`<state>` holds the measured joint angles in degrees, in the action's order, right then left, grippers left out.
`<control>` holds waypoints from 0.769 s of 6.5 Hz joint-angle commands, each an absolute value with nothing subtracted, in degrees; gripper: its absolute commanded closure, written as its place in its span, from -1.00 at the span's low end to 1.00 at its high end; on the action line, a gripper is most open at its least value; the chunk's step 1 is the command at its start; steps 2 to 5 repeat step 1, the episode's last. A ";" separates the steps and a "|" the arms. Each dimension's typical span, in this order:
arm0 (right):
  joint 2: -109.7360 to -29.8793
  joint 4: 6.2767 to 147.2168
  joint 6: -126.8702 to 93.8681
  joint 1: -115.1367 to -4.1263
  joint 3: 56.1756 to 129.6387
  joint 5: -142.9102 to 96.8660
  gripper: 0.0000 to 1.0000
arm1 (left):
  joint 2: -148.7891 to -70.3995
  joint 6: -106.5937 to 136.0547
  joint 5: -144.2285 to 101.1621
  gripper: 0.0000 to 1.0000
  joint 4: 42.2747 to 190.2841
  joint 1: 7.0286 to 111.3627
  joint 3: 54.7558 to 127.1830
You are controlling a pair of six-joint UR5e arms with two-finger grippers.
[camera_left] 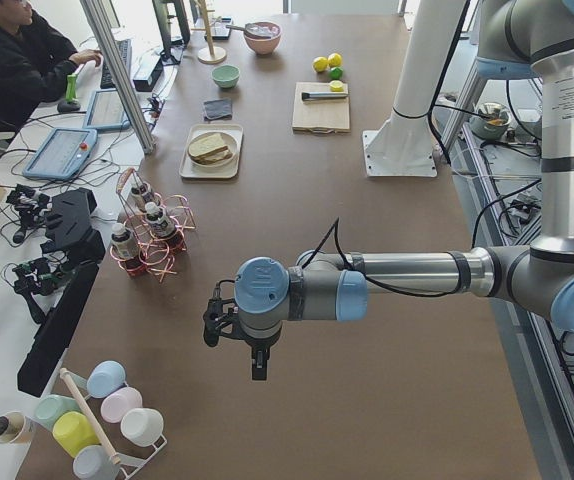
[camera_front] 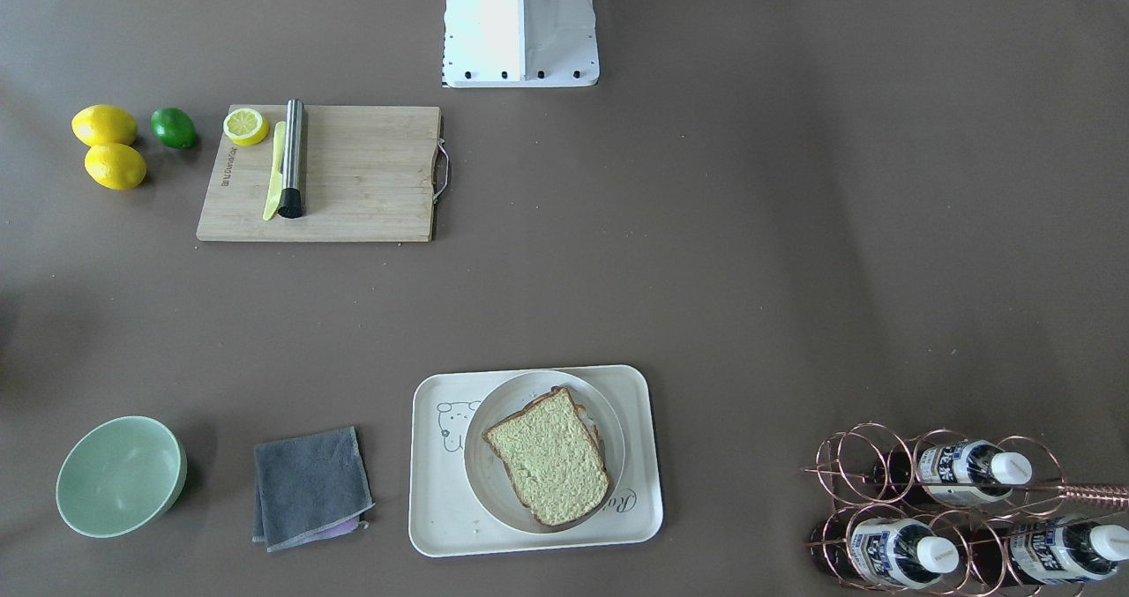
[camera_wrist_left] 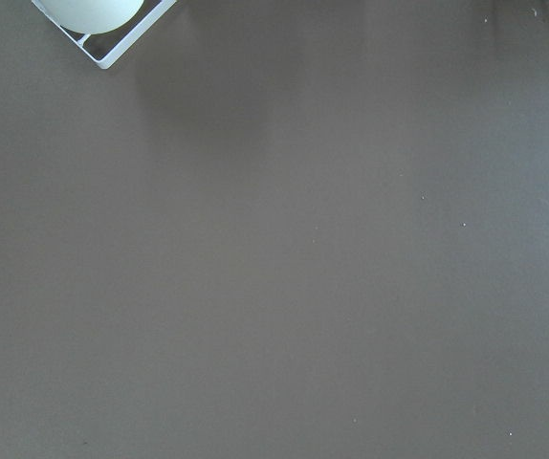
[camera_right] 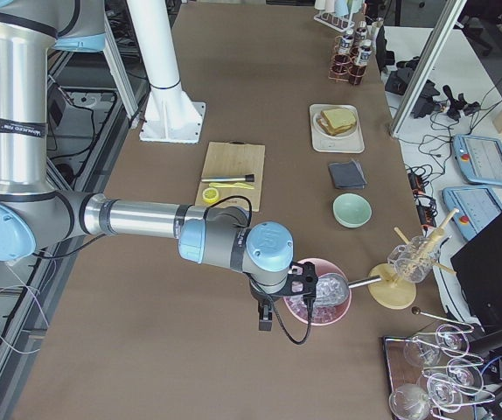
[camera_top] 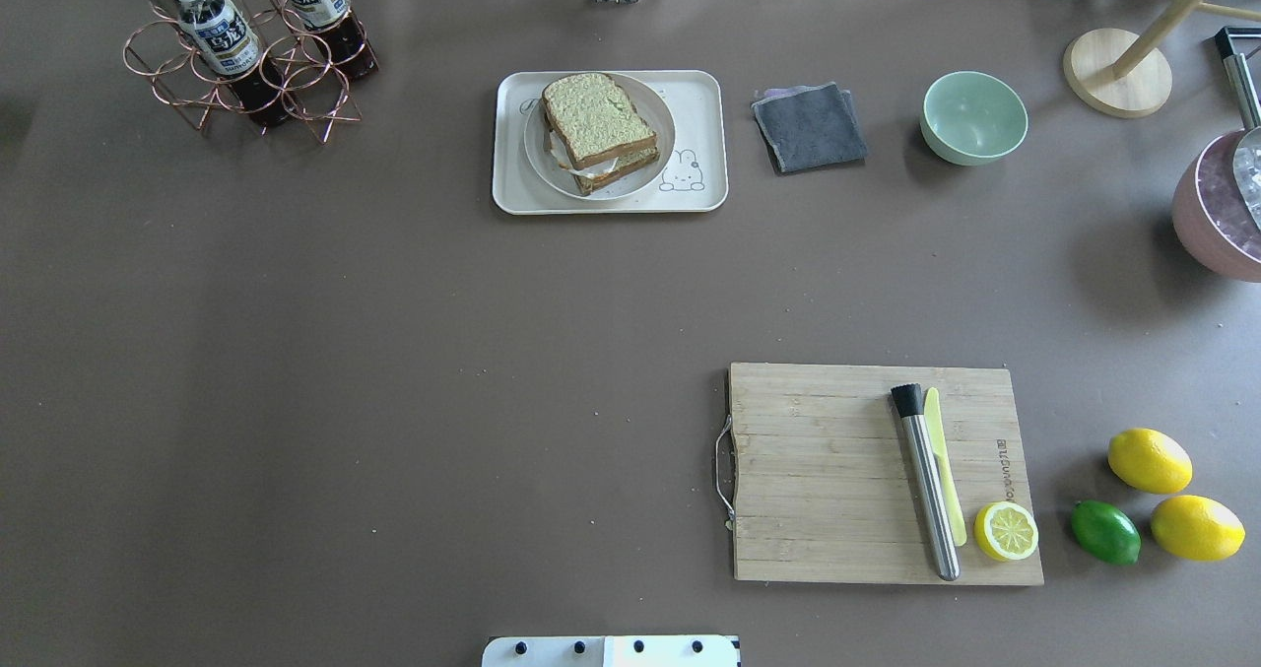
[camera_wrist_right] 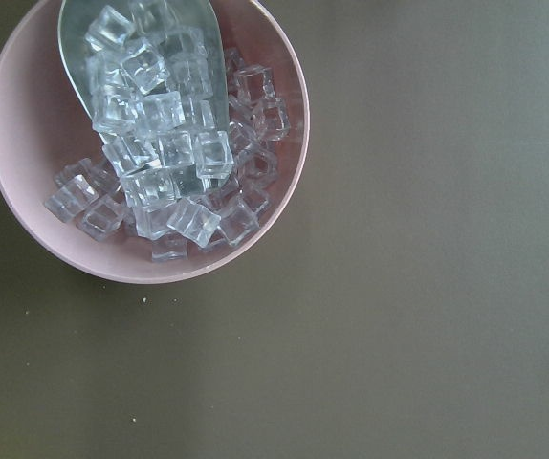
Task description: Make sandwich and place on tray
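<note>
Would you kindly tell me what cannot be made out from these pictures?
- Left hand: seen only in the exterior left view, small; open or shut unclear.
- Right hand: only in the exterior right view; same.
- Egg: only a white edge shows overhead; the top bread slice hides it in the front-facing view.
- Tray script: the plate covers most.

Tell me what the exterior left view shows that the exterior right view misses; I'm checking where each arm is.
Only exterior left: the left gripper hanging over bare table, and a seated person. Only exterior right: the right gripper and some wine glasses. Both: the plated sandwich on the tray, the cutting board and the pink bowl of ice.
</note>
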<state>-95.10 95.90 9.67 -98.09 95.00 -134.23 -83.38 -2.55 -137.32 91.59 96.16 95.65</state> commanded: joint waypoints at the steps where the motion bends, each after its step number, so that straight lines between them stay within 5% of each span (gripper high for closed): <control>1: -95.10 95.89 9.67 -98.09 95.27 -134.21 -0.99 | -83.41 -2.55 -137.29 -0.96 91.67 96.15 95.54; 5: -95.10 95.89 9.67 -98.09 95.27 -134.21 -0.99 | -83.41 -2.55 -137.29 -0.96 91.67 96.15 95.54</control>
